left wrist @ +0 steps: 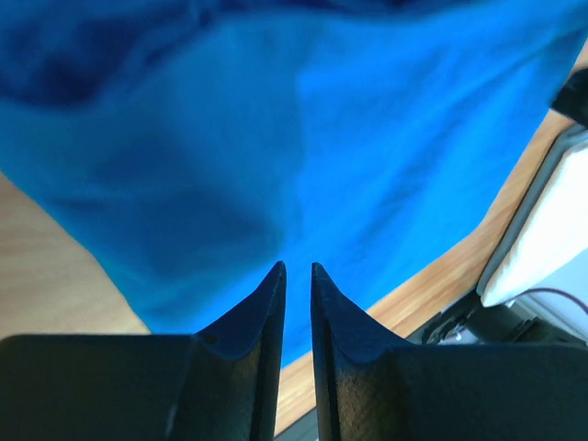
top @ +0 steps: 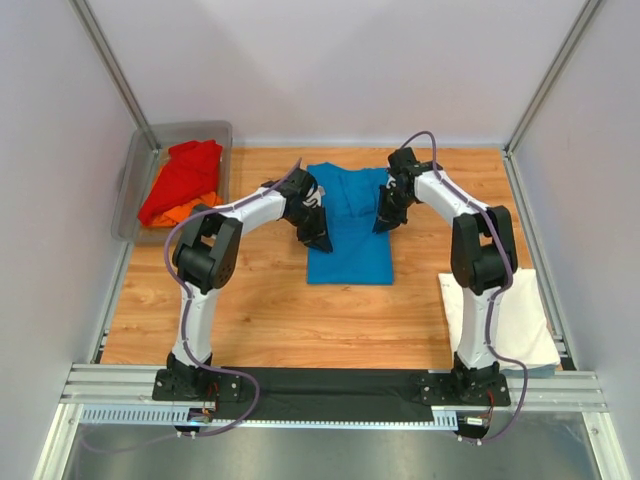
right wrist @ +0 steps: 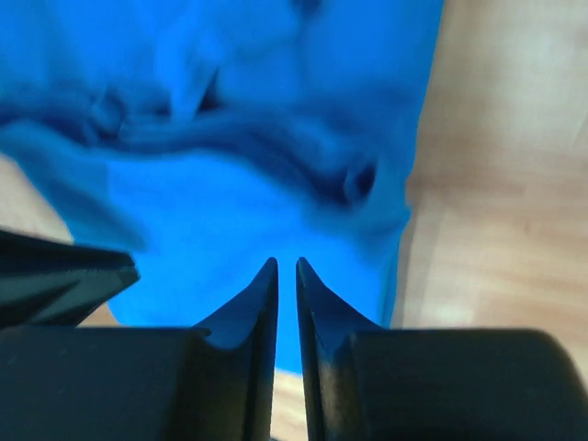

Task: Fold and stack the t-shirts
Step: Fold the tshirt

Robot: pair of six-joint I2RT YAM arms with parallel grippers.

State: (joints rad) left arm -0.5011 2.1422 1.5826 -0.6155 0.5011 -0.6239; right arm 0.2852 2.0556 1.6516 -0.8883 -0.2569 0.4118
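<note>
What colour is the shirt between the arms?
Bright blue; the shirt shows best in top external.

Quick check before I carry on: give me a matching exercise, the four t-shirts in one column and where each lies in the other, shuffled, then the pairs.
1. blue t-shirt
2. red t-shirt
3. orange t-shirt
4. white t-shirt

A. lying flat at the right near corner of the table
B. in the plastic tub, on top
C. at the middle of the table
D. in the plastic tub, showing from under another shirt

Pairs: 1-C; 2-B; 3-D; 4-A
</note>
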